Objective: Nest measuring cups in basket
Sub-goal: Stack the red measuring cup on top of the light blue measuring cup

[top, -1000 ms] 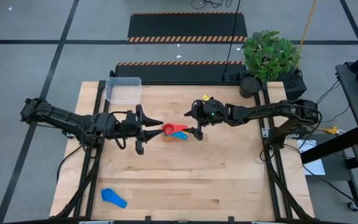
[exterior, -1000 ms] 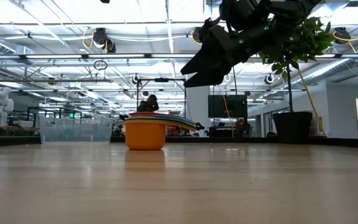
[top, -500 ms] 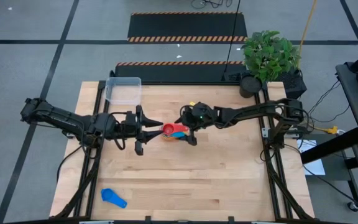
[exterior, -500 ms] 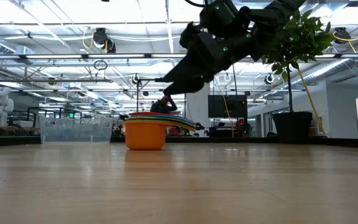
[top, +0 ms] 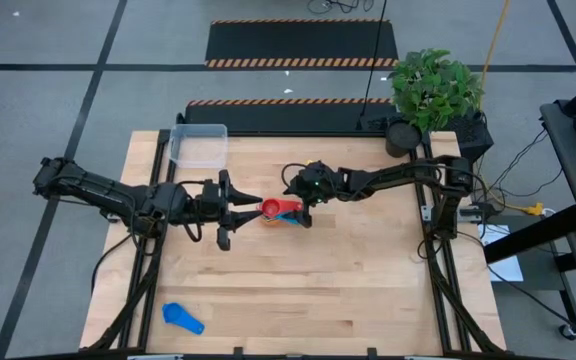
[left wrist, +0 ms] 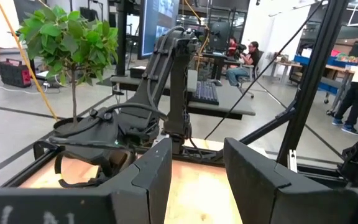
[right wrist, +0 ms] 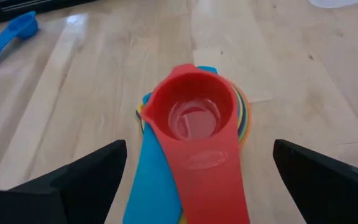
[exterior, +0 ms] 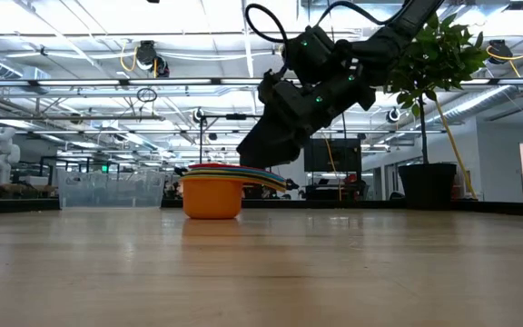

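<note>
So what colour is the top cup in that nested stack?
Red, seen best in the right wrist view.

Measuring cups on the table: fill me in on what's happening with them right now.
The measuring cups sit nested in one stack near the middle of the table, red one on top, not in the basket, which stands at the far left corner. The right gripper hangs over the stack with its jaws wide open, gripping nothing. The left gripper points at the stack from the other side, not holding anything. One light blue cup lies alone near the front left edge.
</note>
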Controlling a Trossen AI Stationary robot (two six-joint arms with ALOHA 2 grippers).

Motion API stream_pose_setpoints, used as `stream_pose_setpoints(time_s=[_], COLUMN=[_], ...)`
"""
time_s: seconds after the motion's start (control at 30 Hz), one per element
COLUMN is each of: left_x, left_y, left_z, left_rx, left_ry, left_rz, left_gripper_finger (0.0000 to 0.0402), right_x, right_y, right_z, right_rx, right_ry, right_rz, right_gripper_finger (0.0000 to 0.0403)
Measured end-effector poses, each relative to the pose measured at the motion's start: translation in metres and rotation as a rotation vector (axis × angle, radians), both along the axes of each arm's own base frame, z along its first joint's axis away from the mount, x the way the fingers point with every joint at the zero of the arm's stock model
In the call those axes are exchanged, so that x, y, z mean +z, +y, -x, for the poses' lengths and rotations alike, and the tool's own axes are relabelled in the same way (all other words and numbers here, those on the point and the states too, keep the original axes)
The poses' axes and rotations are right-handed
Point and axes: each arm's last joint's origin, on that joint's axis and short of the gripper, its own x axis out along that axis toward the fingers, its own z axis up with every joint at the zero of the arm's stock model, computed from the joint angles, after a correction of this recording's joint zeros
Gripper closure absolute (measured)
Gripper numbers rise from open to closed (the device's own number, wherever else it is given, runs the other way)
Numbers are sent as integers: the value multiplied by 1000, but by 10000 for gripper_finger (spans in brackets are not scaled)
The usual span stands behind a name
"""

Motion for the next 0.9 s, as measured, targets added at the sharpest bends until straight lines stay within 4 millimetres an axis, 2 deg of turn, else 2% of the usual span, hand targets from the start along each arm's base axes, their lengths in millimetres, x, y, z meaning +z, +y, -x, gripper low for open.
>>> stream_pose_setpoints(time_s=[0.27, 0.47, 0.9], left_x=[0, 0, 1], left_y=[0, 0, 0], left_z=[0, 0, 0], left_rx=[0, 0, 0], left_ry=[0, 5, -7], left_rz=[-1, -11, -6], left_gripper_finger=[254, 254, 254], right_x=[0, -4, -5], right_y=[0, -5, 3], right_z=[1, 2, 1], right_rx=[53, 55, 69], right_ry=[-4, 15, 30], right_rz=[-62, -43, -52], right_gripper_finger=[3, 3, 3])
